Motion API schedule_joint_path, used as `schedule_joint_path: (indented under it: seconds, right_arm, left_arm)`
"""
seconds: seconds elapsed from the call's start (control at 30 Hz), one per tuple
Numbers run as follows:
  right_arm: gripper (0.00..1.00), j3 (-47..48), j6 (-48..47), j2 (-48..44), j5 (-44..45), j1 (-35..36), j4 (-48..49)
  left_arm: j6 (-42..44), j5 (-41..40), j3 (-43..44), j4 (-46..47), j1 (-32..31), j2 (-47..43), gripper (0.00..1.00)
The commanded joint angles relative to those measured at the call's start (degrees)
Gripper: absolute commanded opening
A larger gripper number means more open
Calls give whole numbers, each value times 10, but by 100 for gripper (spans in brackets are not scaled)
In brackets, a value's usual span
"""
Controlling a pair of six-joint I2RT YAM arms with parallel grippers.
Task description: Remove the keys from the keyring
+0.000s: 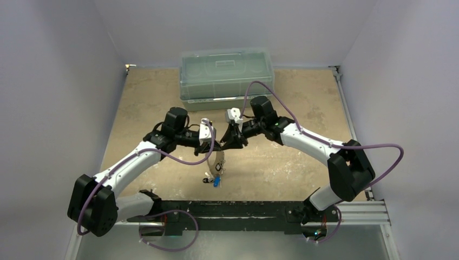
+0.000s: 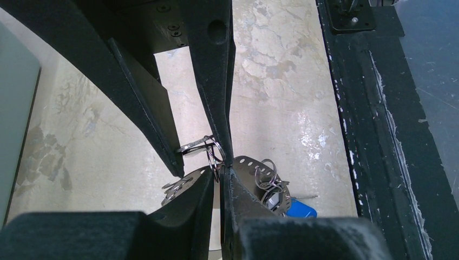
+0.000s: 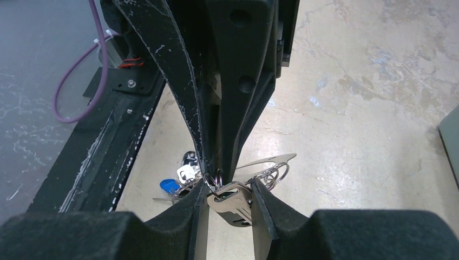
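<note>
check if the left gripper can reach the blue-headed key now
Probably not: the left gripper is shut on the keyring, and the blue-headed key hangs clear of its fingertips; it must release first.

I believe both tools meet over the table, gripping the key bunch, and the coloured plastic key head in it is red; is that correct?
Nearly: the plastic key head is blue, not red, as the top external view shows. The left tool and right tool do meet over the table, gripping the key bunch.
</note>
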Motion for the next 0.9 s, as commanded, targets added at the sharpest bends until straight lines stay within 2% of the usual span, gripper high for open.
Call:
schedule_joint_path:
  seconds: [0.0, 0.2, 0.33, 0.37, 0.87]
  right_arm:
    - [0, 15, 6, -8, 10, 2, 31]
    - [0, 16, 4, -7, 2, 2, 31]
    - [0, 14, -3, -10, -2, 1, 24]
    - [0, 13, -7, -10, -2, 0, 20]
    - [0, -8, -53, -26, 11, -27, -25]
  left_arm:
    - [-8, 35, -4, 5, -7, -10, 8]
    - [-11, 25, -7, 13, -9, -6, 17]
    - [-24, 9, -5, 20, -8, -8, 1]
    - [-24, 6, -4, 15, -8, -9, 0]
    - [16, -50, -47, 3, -8, -83, 0]
